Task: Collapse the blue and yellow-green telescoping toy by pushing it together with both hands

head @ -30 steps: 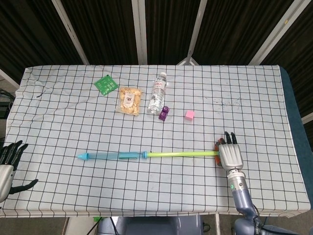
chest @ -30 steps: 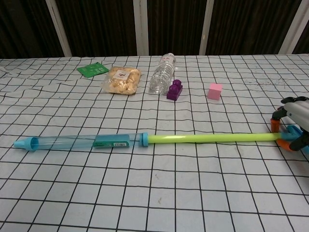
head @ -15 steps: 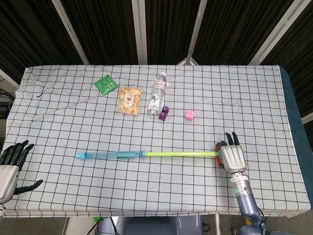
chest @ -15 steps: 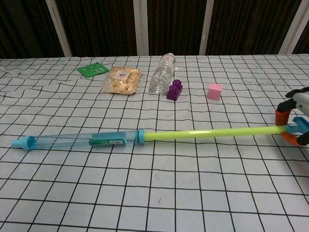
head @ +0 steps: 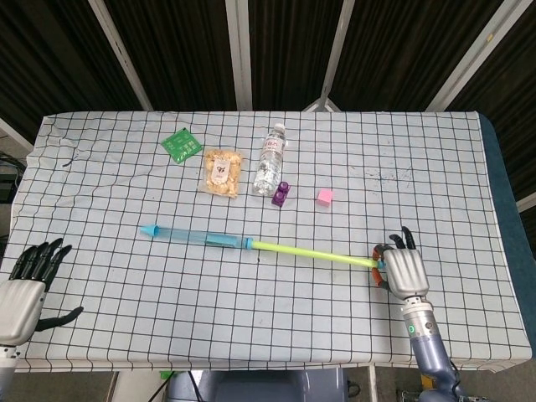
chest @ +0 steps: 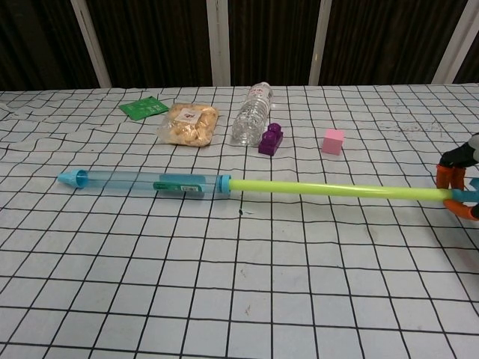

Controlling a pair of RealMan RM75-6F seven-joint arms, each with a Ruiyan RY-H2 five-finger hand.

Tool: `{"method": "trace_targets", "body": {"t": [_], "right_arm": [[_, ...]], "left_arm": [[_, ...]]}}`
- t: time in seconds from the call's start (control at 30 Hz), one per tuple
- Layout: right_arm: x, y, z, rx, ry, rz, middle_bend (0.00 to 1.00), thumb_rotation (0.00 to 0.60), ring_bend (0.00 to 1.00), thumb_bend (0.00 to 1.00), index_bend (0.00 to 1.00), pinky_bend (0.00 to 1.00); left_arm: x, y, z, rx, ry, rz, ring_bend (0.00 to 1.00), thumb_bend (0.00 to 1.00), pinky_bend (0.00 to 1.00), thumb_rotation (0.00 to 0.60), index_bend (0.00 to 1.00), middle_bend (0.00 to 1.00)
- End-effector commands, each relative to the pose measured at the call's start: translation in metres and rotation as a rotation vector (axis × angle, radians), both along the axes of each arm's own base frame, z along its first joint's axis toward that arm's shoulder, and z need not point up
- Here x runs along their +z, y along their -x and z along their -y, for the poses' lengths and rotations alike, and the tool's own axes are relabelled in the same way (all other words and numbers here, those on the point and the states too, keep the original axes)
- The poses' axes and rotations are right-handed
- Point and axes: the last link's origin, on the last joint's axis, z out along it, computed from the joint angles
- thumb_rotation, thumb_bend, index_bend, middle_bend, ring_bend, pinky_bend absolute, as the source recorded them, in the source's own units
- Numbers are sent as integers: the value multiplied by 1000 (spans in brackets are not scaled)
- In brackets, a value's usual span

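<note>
The right hand (head: 404,270) is seen near the right front part of the surface (head: 435,159), back upward, with its fingers curled around the blue handle (chest: 451,179) at the end of the telescoping toy (head: 260,245), which is gripped there. In the chest view only the tips of that hand are caught at the right edge. The left hand (head: 25,285) is held at the front left corner, over the checked cloth, with its fingers spread and nothing in them; it is well apart from the toy.

The toy is stretched out across the middle of the surface, slanting from the handle at the right up toward the far left. Its yellow-green rod (head: 314,254) is drawn out of the clear blue tube (head: 201,237), which ends in a pointed blue tip (head: 148,229) at the left.

Beyond the toy, a row of items is found: a green packet (head: 181,144), a bag of snacks (head: 221,172), a plastic water bottle (head: 269,162) lying on its side, a purple block (head: 280,193) just beside the bottle, and a pink cube (head: 325,197) further right.
</note>
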Motion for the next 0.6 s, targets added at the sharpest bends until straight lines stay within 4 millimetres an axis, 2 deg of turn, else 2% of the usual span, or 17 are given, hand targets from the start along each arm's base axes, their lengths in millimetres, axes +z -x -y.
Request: {"method": "trace_targets", "body": {"t": [0.03,0.17,0.33,0.4,0.5,0.6], "right_arm": [[0,1,0,-2,-7,1,568,600,211,459,787,0],[0,3,1,-3,-19,3,569,600,211,459,791,0],[-1,6,2,10,-28,-15,570,600,211,458,796,0],[-1,7,2,12,-32,-18,571,600,211,458,796,0],[-1,9,2,12,-36,-19,571,600,211,458,798,0],[-1,11,3,27,-40,-38,572,600,211,458,803,0]], "left_arm": [[-5,-12,-17,-8,44,-45,0,127,0,600,72,28],[-11,-28,-42,-14,87,-68,0,133,0,600,90,66],[-21,-52,-80,-33,106,-122,0,203,0,600,147,114],[-28,-62,-98,-45,112,-153,0,211,0,600,148,117],[-35,-69,-114,-56,126,-190,0,215,0,600,146,123],[-51,-80,-137,-79,151,-265,0,227,0,600,152,160]]}}
